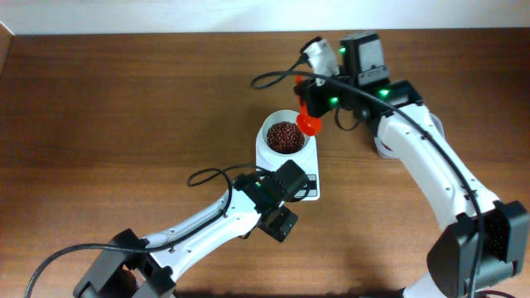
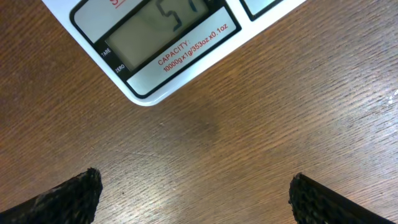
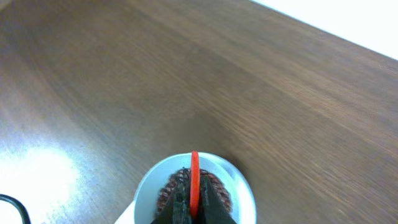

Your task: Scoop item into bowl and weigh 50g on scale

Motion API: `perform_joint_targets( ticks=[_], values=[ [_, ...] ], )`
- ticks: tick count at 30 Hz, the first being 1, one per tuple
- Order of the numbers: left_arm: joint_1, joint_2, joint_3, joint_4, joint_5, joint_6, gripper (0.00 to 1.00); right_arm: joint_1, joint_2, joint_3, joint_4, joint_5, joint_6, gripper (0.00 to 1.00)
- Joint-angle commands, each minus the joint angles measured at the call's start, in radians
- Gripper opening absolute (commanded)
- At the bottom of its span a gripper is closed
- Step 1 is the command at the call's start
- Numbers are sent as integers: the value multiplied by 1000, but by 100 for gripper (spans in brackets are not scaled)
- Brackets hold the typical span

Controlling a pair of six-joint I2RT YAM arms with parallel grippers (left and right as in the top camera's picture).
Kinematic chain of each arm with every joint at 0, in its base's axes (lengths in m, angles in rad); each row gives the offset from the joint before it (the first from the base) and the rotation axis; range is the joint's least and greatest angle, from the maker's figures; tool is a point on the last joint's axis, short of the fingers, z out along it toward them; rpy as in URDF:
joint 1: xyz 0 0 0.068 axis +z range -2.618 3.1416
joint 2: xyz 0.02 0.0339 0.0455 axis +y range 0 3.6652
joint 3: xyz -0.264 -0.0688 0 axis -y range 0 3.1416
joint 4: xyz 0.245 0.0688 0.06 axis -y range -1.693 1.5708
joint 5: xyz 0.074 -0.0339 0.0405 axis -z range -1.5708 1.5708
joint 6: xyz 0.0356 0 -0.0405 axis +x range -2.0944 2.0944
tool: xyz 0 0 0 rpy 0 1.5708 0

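The white bowl (image 1: 267,131) stands on the white scale (image 1: 311,187) and holds a heap of dark reddish-brown beans (image 1: 285,136). My right gripper (image 1: 310,103) is shut on a red scoop (image 1: 308,122) that hangs over the bowl's far right rim. In the right wrist view the scoop (image 3: 194,174) shows edge-on between the fingers, above the beans (image 3: 214,186) and the bowl (image 3: 146,186). My left gripper (image 1: 286,180) sits at the scale's front, open and empty (image 2: 196,199), its fingertips (image 2: 74,196) wide apart over bare wood. The scale's display (image 2: 155,31) shows digits starting with 5, cut off by the frame's edge.
A clear tray of beans lies mostly hidden under the right arm. A black cable (image 1: 273,79) loops near the right wrist, and another cable (image 1: 207,175) curls beside the left arm. The table's far edge (image 1: 166,33) meets a white wall.
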Motion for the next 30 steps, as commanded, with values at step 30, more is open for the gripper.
perform_joint_targets(
  ticks=[30],
  values=[
    [-2,-10,12,36,-61,16,99,143,211,18,97,88,279,4]
  ],
)
